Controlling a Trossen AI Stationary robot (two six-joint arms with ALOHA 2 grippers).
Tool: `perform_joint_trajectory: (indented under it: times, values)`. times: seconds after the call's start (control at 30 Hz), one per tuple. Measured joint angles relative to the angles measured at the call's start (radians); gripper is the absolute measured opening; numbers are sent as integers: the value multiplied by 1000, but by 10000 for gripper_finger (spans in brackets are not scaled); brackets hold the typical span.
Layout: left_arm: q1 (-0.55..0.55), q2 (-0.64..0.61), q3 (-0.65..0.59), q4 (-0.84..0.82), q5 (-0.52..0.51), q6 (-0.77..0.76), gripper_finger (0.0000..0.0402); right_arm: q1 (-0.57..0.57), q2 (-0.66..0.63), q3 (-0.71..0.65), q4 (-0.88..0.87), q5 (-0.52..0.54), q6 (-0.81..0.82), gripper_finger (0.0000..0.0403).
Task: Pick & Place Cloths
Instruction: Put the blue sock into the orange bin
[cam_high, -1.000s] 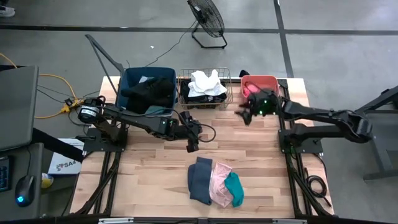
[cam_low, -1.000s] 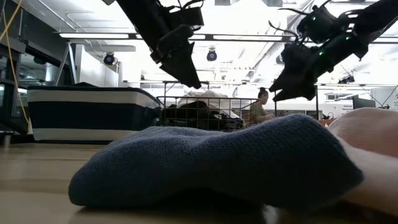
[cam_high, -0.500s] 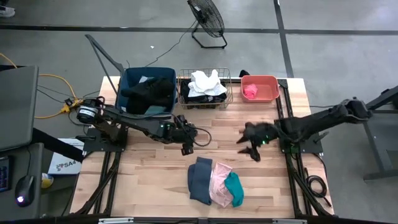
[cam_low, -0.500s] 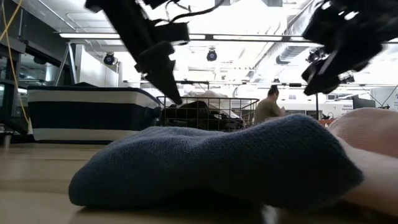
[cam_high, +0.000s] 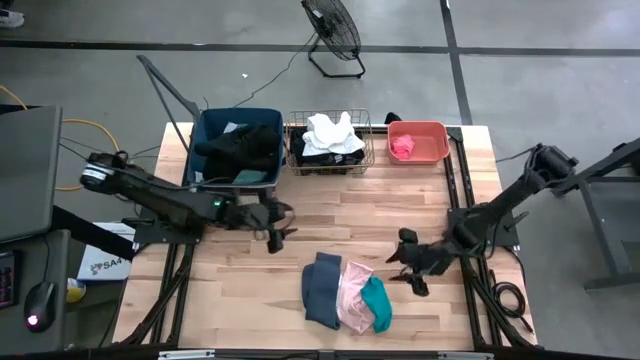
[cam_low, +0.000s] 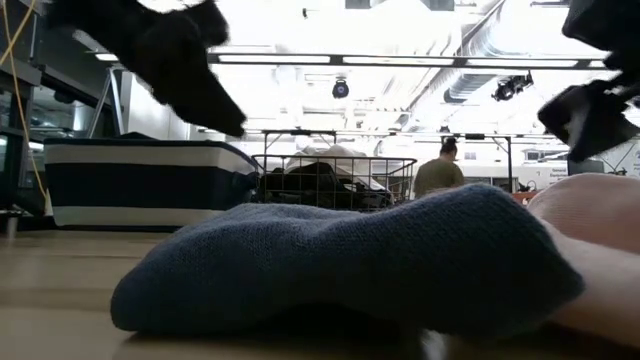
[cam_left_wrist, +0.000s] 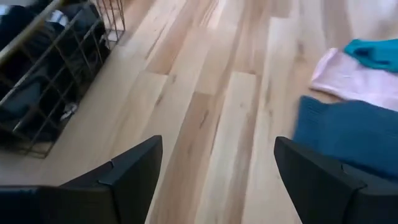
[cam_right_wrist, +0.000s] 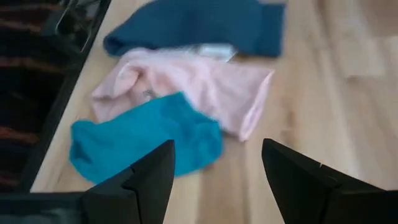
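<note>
Three cloths lie side by side at the near middle of the wooden tabletop (cam_high: 230, 270): a slate-blue cloth (cam_high: 320, 288), a pale pink cloth (cam_high: 352, 295) and a teal cloth (cam_high: 377, 304), each touching the next. In the high view the blue one is a long folded strip, its long axis running from the bins toward the near edge, slightly slanted; the pink and teal ones lie roughly the same way, more crumpled. Blue cloth has a knit, ribbed look in the low view, soft rounded hump; pink is thin and smooth; teal is bunched. At the far edge stand three containers in a row – a blue tub (cam_high: 210, 130) with black cloths (cam_high: 240, 150) piled in it, a wire basket (cam_high: 296, 128) with a white cloth (cam_high: 330, 132) on top of dark ones, and a coral tub (cam_high: 435, 130) holding a bright pink cloth (cam_high: 402, 146). Left gripper (cam_high: 277, 241) hangs over bare wood between the blue tub and the three cloths, fingers (cam_left_wrist: 130, 171) spread wide, holding nothing. Right gripper (cam_high: 413, 275) is low, just beside the teal cloth on its right side, fingers (cam_right_wrist: 149, 171) spread too, empty. Nothing lies between either gripper and the cloths. A floor fan (cam_high: 332, 30) stands beyond the tabletop – a person (cam_low: 438, 172) shows far back in the room.
</note>
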Motion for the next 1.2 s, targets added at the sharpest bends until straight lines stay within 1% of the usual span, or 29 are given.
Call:
perform_joint_trajectory:
  times: [0.03,0.13,0.33,0.4,0.53,0.7,0.93,1.07,1.2]
  values:
    - [-8,-36,-30,12,-15,2,300,13,31,-1,27,0,10,231]
    - [-28,-122,-123,113,-33,3,300,48,119,0,118,-1,21,231]
    - [-51,-282,-305,252,-44,-17,300,72,273,1,303,17,21,231]
    - [-53,-335,-349,260,-46,-24,300,74,315,-2,339,17,9,231]
    - [-53,-425,-396,257,-49,-26,300,74,379,0,407,28,-24,231]
    - [-54,-526,-435,250,-47,11,300,79,439,6,467,49,-26,231]
    - [-54,-667,-511,254,-42,30,300,85,493,5,472,56,-3,228]
    - [-54,-752,-562,254,-38,33,300,87,507,6,474,62,-3,212]
    - [-54,-834,-610,250,-35,36,300,87,509,6,471,64,-6,187]
